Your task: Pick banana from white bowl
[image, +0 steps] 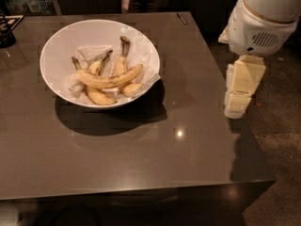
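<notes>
The white bowl point(62, 45) sits on the far left part of the dark brown desk point(141, 164), casting a shadow on the desk towards the near side. It is lined with crumpled white paper point(88, 53).

The banana point(110, 81) lies in the bowl on top of the other fruit, a little nearer than the bowl's middle. Its long axis runs nearly straight left to right across the picture, with the right end slightly farther back and higher than the left. It bows gently, its middle sagging towards the near rim and both ends turned up towards the far rim. Which end carries the stem is hard to make out, perhaps the left one.

Two shorter bananas point(99, 97) lie beneath it and cross it, their long axes running near to far. Their dark stems point(124, 44) point at the far rim.

The gripper point(239, 98) hangs just inside the right edge of the desk, over the desk top. It is well apart from the bowl and holds nothing that can be seen. Its cream-coloured blocks point downwards below the arm's white housing point(263, 25), and how wide it is set cannot be told from here.

A small dark pen-like object point(182, 18) lies near the far right corner of the desk.
</notes>
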You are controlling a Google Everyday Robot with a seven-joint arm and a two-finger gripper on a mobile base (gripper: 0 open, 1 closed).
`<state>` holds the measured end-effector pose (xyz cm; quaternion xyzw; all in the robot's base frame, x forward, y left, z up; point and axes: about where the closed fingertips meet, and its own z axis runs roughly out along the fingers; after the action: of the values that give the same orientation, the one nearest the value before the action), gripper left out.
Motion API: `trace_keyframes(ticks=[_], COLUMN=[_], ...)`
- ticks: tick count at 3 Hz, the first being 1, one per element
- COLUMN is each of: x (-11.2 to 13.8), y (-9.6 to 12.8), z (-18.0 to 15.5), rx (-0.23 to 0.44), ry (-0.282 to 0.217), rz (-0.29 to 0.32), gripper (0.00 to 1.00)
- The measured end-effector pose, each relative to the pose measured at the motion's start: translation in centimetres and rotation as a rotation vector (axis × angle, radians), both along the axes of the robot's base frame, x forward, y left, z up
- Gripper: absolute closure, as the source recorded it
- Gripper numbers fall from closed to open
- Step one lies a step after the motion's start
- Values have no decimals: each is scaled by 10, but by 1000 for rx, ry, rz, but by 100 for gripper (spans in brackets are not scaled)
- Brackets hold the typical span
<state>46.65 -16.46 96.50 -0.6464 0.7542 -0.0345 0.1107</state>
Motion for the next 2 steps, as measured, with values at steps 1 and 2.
trace_keyframes(ticks=[1,2], x=[8,12], y=[29,33], z=[-6,-4], rx=[-45,-39], ry=[5,-16], rz=[22,23], gripper=[0,0])
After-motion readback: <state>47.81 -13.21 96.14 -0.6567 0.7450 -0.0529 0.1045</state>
